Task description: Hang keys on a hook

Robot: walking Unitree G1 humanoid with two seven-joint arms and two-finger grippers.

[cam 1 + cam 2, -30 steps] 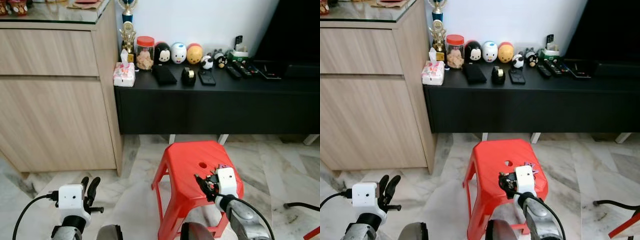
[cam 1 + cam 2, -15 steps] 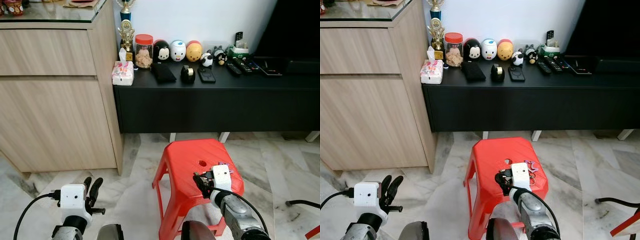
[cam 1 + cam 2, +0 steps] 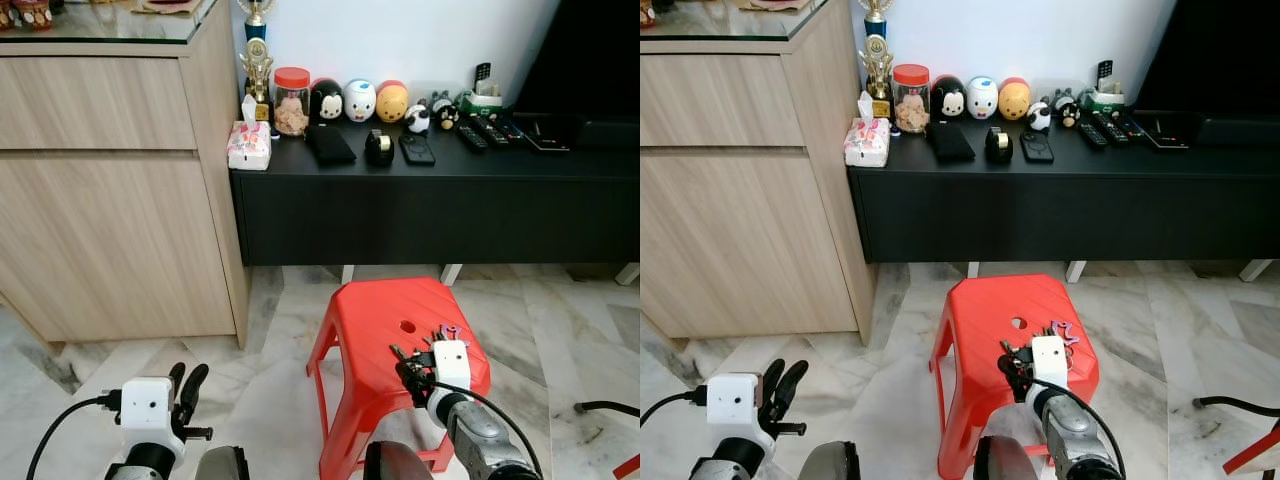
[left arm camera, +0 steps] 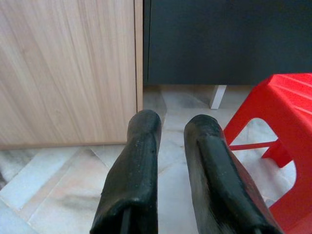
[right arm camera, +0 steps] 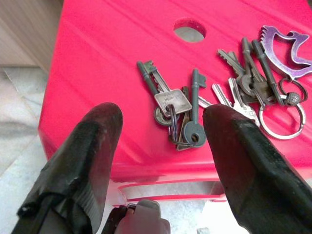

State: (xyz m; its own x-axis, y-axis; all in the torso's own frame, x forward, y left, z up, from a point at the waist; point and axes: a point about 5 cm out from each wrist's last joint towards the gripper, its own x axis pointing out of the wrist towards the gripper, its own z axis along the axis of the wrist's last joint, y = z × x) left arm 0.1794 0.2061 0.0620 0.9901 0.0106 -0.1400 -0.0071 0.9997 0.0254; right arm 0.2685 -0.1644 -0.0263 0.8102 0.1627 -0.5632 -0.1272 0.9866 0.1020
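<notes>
The pick-up is the step in hand, I'd say: nothing is lifted yet, and I can't spot a hook anywhere here. Biggest thing near the robot is the one red plastic stool (image 3: 385,320), lower centre of the head view, standing on the marble floor in front of the long black TV cabinet (image 3: 440,200). On the stool's seat, in front and to the right of its round hole, lie the metal keys (image 5: 178,112). In the right wrist view I count two bunches: a dark bunch of old lever keys mid-frame, and a second bunch (image 5: 248,87) at upper right with a split ring and one purple bottle-opener fob (image 5: 285,44).

The right gripper (image 5: 163,146) hovers over the seat's near edge, jaws spread wide and empty, the dark bunch lying between them. Next it would need to drop and close on that bunch's ring.

The left gripper (image 4: 170,165), lower left, hangs idle with jaws slightly parted, holding nothing.
</notes>
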